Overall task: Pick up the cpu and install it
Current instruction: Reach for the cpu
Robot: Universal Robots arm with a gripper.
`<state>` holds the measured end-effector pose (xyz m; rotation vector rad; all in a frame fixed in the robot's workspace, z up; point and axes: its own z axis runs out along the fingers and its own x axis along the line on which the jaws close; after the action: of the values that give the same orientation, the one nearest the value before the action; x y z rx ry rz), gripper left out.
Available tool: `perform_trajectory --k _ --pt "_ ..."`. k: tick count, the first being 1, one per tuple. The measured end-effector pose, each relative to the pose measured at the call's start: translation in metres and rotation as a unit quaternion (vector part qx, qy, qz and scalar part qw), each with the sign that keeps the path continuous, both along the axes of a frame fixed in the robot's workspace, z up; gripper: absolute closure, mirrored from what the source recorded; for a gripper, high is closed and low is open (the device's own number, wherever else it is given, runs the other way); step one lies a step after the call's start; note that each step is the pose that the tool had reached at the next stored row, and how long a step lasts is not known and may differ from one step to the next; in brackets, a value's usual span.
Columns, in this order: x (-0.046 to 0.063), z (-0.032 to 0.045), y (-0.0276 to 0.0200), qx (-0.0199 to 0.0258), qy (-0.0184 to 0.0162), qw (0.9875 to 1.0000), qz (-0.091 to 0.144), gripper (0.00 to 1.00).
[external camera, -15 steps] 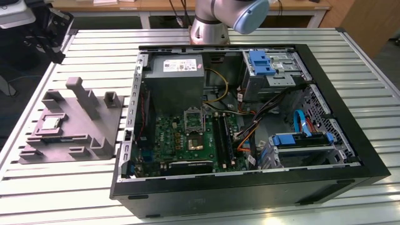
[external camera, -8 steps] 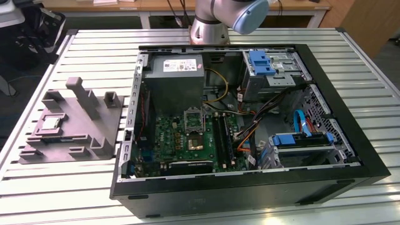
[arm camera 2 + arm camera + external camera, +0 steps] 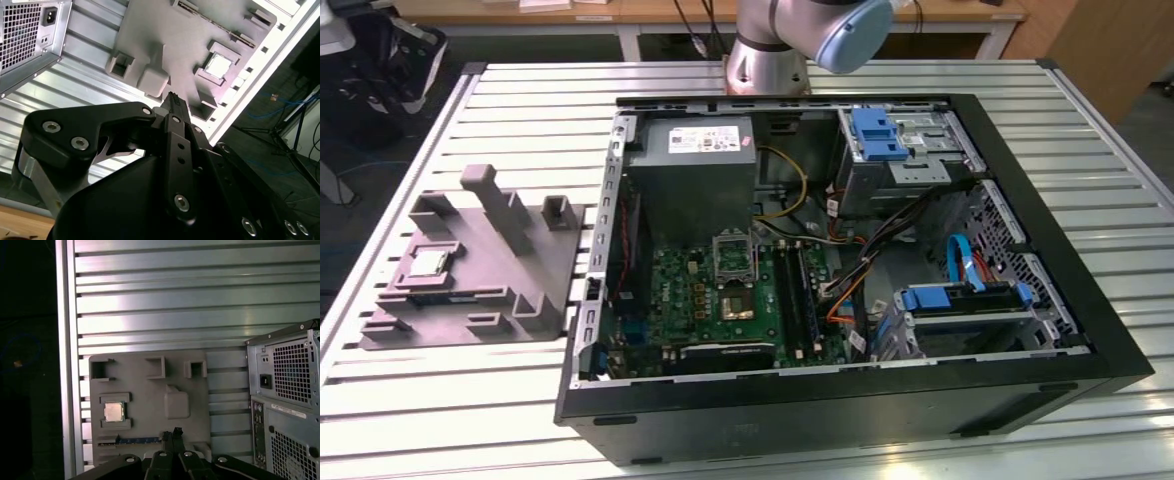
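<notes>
Looking across the exterior view, I see my arm (image 3: 781,40) standing at the far edge of the slatted metal table (image 3: 520,100). The open computer case (image 3: 854,400) takes up the middle and the exterior view's right, its motherboard (image 3: 720,300) walled in by the black rim. The grey tray (image 3: 480,290) lies apart from the case on the exterior view's left, close to the table's edge. The cpu (image 3: 427,263) sits flat in a square recess of that tray, with upright posts standing near it.

In the second wrist view, my claw (image 3: 172,97) hangs above the tray (image 3: 165,30), fingers looking pressed together with nothing between them. The cpu (image 3: 219,66) lies off to one side of the tips, near the table's border rail. The case's vented rear corner (image 3: 25,35) is well apart.

In the first wrist view, my claw (image 3: 176,432) is over the tray (image 3: 145,395). The cpu (image 3: 114,412) rests framed in its recess, open from above. Bare slats stretch beyond the tray, and the case's back panel (image 3: 285,390) stands beside it.
</notes>
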<state>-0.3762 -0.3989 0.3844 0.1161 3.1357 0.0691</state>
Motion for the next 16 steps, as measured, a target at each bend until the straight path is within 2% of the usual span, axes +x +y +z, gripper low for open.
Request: perform_trajectory --k 16 --pt "-0.0055 -0.0004 0.0 0.0 0.0002 1.0 0.0 0.89"
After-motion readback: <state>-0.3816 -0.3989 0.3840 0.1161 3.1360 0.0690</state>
